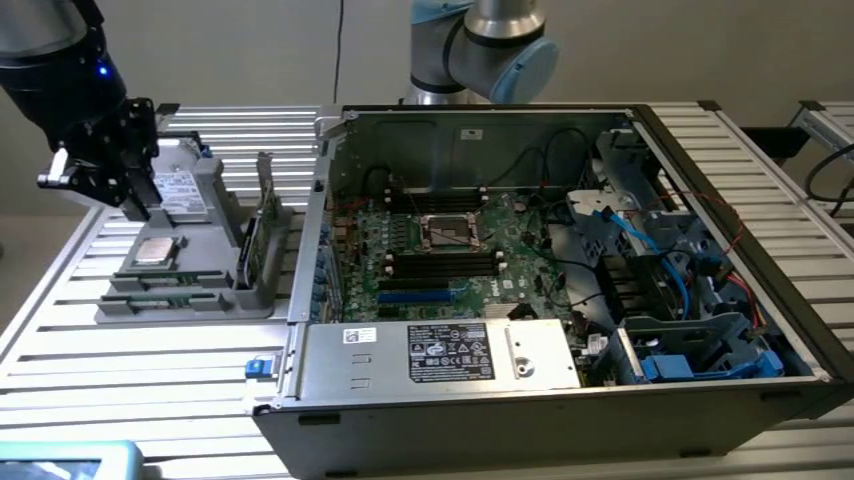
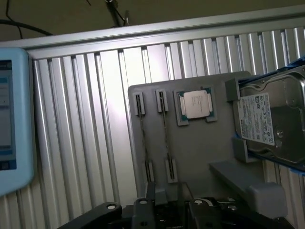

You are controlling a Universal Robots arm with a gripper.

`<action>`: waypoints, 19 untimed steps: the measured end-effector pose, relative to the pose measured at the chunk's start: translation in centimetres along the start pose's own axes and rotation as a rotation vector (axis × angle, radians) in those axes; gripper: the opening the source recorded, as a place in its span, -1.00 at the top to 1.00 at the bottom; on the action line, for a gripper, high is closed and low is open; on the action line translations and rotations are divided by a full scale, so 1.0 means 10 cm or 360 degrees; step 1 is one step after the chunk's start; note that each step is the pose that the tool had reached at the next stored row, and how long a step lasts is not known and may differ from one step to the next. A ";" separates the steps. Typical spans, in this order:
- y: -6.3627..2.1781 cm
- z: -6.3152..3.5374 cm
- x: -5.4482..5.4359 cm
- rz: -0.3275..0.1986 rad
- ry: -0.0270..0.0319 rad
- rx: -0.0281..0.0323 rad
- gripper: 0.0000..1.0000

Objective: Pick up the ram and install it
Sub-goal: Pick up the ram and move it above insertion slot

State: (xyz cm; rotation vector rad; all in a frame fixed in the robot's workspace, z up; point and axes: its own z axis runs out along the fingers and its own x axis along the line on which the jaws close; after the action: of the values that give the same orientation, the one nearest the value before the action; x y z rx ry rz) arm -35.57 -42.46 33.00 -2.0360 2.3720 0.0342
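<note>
Grey tray (image 2: 200,148) noted on worktop (image 1: 134,360). Ram (image 2: 166,137) seated on edge in tray slots. Black tool (image 1: 118,200) above tray's hard drive (image 1: 180,185) end; jaws part open.

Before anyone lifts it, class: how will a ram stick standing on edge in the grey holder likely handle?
The ram stick looks thin and flat, so it is probably stiff and light. Standing on edge in the grey holder, it may tip if pushed sideways.
</note>
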 end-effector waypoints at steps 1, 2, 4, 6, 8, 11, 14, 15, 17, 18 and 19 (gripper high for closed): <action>0.006 0.013 0.00 0.0000 0.00013 0.00001 0.40; 0.017 0.028 0.00 0.0000 0.00031 0.00003 0.26; 0.049 0.059 0.01 0.0000 0.00064 0.00008 0.26; 0.083 0.093 0.01 0.0000 0.00080 0.00013 0.26; 0.102 0.127 0.02 -0.0001 0.00086 0.00002 0.26; 0.114 0.182 0.02 -0.0010 0.00090 -0.00017 0.26; 0.116 0.236 0.03 -0.0027 0.00094 -0.00033 0.26; 0.116 0.255 0.03 -0.0032 0.00094 -0.00036 0.26; 0.117 0.291 0.03 -0.0041 0.00094 -0.00038 0.26; 0.117 0.309 0.03 -0.0047 0.00095 -0.00040 0.26; 0.117 0.328 0.03 -0.0059 0.00095 -0.00042 0.26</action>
State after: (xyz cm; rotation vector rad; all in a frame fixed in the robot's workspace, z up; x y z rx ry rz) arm -36.78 -42.47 29.72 -2.0833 2.3384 0.0308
